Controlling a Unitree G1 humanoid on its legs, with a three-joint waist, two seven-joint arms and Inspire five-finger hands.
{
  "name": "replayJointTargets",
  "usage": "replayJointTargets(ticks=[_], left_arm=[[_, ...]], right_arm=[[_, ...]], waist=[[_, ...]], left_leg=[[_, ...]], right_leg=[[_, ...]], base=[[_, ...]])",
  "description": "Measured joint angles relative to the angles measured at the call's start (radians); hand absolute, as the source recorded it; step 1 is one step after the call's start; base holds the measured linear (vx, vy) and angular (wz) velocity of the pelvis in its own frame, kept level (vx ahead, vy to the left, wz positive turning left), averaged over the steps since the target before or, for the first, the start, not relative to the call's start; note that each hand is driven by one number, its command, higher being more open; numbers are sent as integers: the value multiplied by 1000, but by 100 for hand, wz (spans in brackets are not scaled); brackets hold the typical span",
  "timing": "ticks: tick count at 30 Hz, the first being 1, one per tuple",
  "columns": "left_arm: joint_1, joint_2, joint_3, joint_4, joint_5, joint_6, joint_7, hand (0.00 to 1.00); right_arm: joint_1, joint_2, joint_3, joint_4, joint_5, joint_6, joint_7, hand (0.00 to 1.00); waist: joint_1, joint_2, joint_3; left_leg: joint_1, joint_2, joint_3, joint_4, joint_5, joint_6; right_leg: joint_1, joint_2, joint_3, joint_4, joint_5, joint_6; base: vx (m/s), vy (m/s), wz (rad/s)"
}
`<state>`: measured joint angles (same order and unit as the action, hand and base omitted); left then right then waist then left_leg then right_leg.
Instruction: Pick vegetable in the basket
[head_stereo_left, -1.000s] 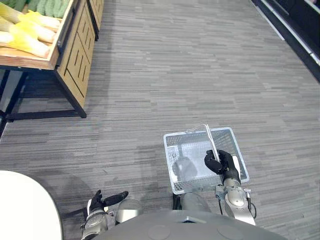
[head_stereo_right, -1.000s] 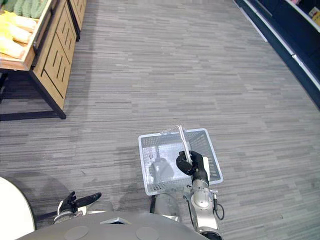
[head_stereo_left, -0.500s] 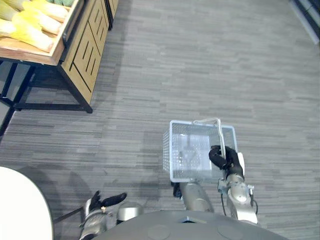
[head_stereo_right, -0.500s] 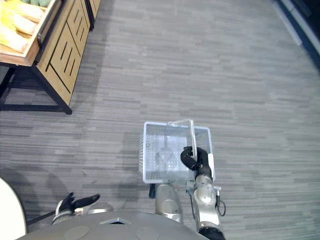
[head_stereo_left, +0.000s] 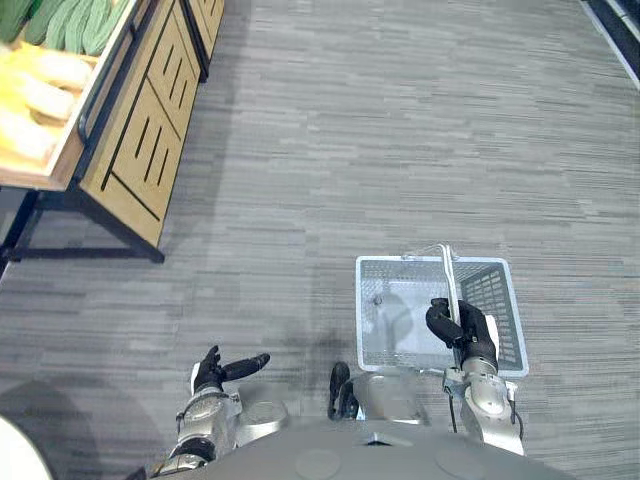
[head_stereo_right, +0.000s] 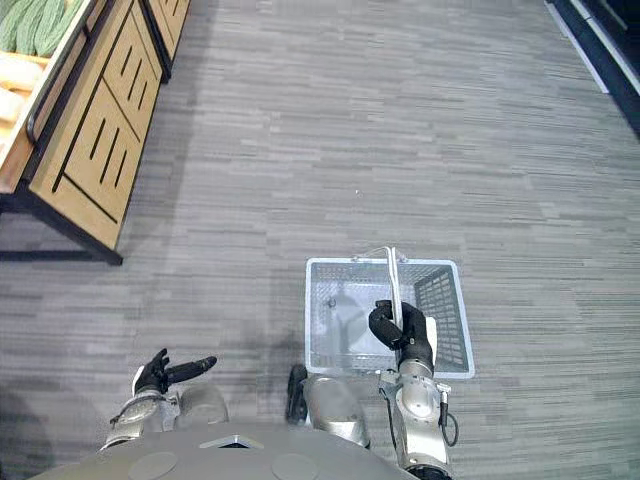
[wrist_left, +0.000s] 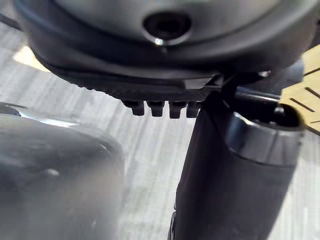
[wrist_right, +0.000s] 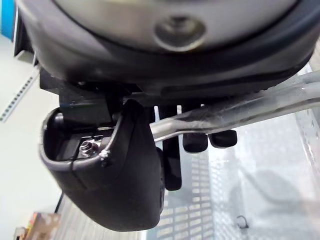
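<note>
Head-camera views, looking down: a grey plank-patterned floor (head_stereo_left: 400, 120) carries a wooden produce stand (head_stereo_left: 150, 130) at the upper left. The stand's slatted side panels face the robot, and its tray holds pale yellow vegetables (head_stereo_left: 40, 95) with green vegetables (head_stereo_left: 75, 20) behind them. The right eye view shows more of a dark fixture (head_stereo_right: 610, 50) along the upper right edge than the left eye view does. A pale grey mesh basket (head_stereo_left: 497, 305) hangs at the lower right, well apart from the stand. It is carried by the right hand (head_stereo_left: 462, 327), which is closed round the metal handle (head_stereo_left: 450, 280) arching over the basket's middle. The left hand (head_stereo_left: 215, 372) hovers at the lower left with its fingers (head_stereo_left: 250, 362) extended and loose, grasping nothing. Right wrist view: the handle appears as a shiny bar crossing beneath the right hand's curled fingers (wrist_right: 220, 138), with the thumb wrapped under it and the basket's mesh wall and bottom beyond. The head views are too distant to resolve this grip detail. Left wrist view: the left hand's fingers stand in a short straight row, with floor past them and a corner of the wooden produce stand at the side. The vegetables lie on the stand, far forward and to the left of both hands. They are nearer the left hand's fingers than the right's and are touched by neither.
</note>
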<state>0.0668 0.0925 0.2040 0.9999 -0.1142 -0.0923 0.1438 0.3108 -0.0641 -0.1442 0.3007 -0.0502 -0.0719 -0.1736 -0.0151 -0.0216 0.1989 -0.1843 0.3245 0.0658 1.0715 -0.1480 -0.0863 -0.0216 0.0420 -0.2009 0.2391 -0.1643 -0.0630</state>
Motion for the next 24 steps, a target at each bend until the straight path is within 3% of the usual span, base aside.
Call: replayJointTargets(ticks=[2,3,5,6,7,8,10,12,15,18,24], left_arm=[[2,6,-1,-18,-9,-10,0,100],[1,10,-1,-24,-13,-17,0,100],[1,13,-2,-30,-14,-17,0,100],[4,10,-2,-27,-14,-15,0,100],[9,8,-1,-26,-15,-12,0,100],[22,17,0,-14,-13,-12,6,100],[19,30,1,-8,-10,-13,10,100],[24,31,21,17,-3,-4,9,100],[31,23,49,20,-1,4,9,100],[48,23,51,22,6,7,9,100],[70,20,41,31,7,8,7,100]], right_arm=[[15,1,-4,-1,8,0,-12,0],[15,0,-6,-2,20,0,-12,0],[13,-2,-13,-3,20,0,-13,0],[17,-5,-23,-3,21,-1,-13,0],[20,-9,-26,2,21,-1,-14,0],[24,3,-20,8,21,1,-14,0],[18,4,-14,6,21,1,-13,0],[13,4,-11,8,18,2,-10,0],[-7,4,-1,9,17,2,-7,0],[-49,4,25,11,18,2,-7,0],[-50,3,55,27,17,1,-5,0]], waist=[[20,-15,3],[31,-17,3],[34,-26,8],[33,-21,5],[34,-18,3],[37,-36,-14],[38,-56,-12],[47,-59,-13],[76,-60,-18],[97,-67,-47],[92,-62,-91]], left_leg=[[-51,-13,58,-86,-69,18],[-76,-40,75,-210,-96,22],[-96,-96,84,-465,-89,19],[-81,-129,78,-683,-23,7],[-75,-141,70,-742,70,4],[-39,-190,93,-808,156,14],[-59,-216,103,-777,148,40],[-68,-224,122,-735,118,70],[-30,-226,169,-776,109,76],[2,-231,240,-821,96,76],[65,-279,274,-918,94,95]], right_leg=[[67,-7,24,-39,-2,2],[95,-20,43,-51,-11,16],[124,-57,64,-49,-34,47],[141,-77,75,-50,-53,72],[148,-86,82,-50,-64,85],[163,-123,108,-59,-79,107],[164,-152,112,-86,-59,136],[167,-169,133,-86,-29,165],[162,-186,193,-104,29,179],[120,-207,254,-90,47,203],[24,-228,282,90,50,208]], base=[[270,26,-33],[264,118,-41],[271,167,-33],[217,179,-19],[332,287,-28],[312,221,-19],[374,222,-7],[287,200,-7],[177,157,-37],[88,126,-64],[41,119,-18]])
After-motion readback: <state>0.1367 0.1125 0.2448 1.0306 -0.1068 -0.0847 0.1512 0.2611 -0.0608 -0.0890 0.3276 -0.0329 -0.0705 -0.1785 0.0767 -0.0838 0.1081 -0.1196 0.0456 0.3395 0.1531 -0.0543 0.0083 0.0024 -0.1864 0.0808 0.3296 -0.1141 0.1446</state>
